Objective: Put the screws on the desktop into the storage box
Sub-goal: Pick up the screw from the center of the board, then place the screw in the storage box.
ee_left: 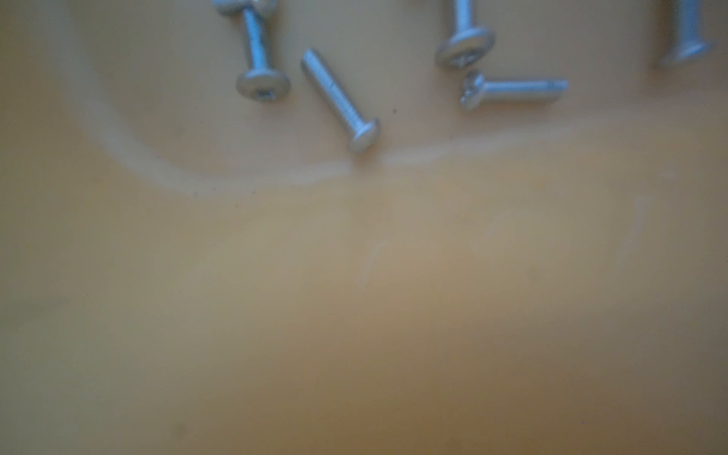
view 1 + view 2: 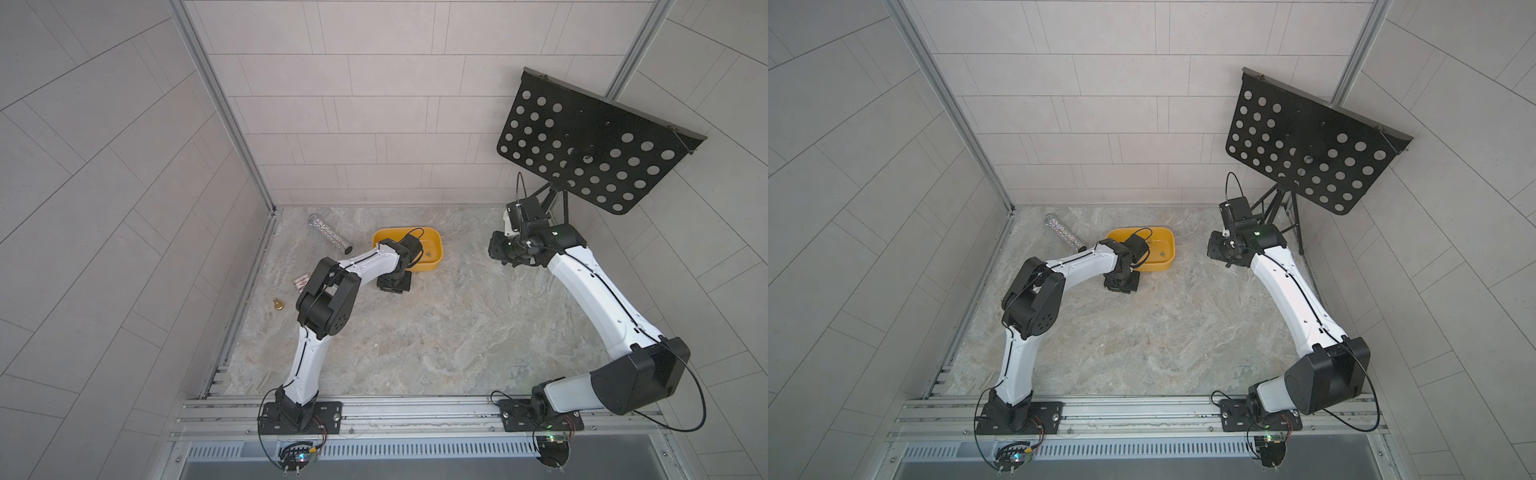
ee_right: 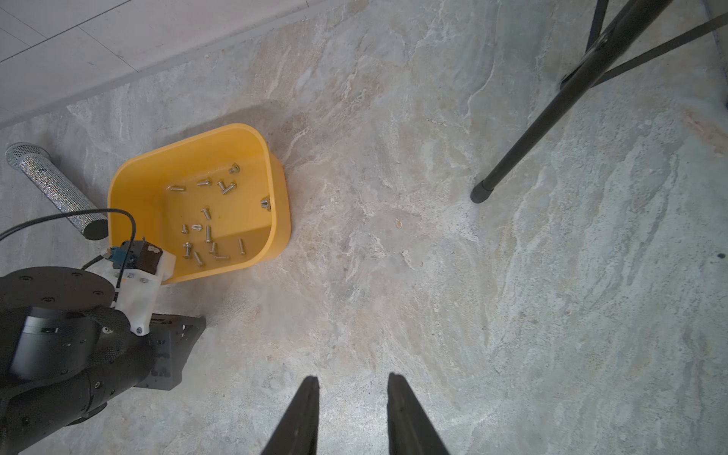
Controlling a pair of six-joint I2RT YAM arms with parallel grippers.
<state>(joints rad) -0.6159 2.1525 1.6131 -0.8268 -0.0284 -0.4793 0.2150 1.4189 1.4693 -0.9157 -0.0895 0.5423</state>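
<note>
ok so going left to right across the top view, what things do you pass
brass bell → glittery tube → yellow box → black music stand

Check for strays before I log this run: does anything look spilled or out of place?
Nothing stands out. The screws lie inside the storage box, which stands upright on the desktop; I see none loose outside it. The glittery tube lies on its side beside it.

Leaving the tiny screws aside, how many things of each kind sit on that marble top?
Yellow box: 1
Glittery silver tube: 1
Brass bell: 1
Small card: 1
Black perforated stand: 1
Total: 5
</note>
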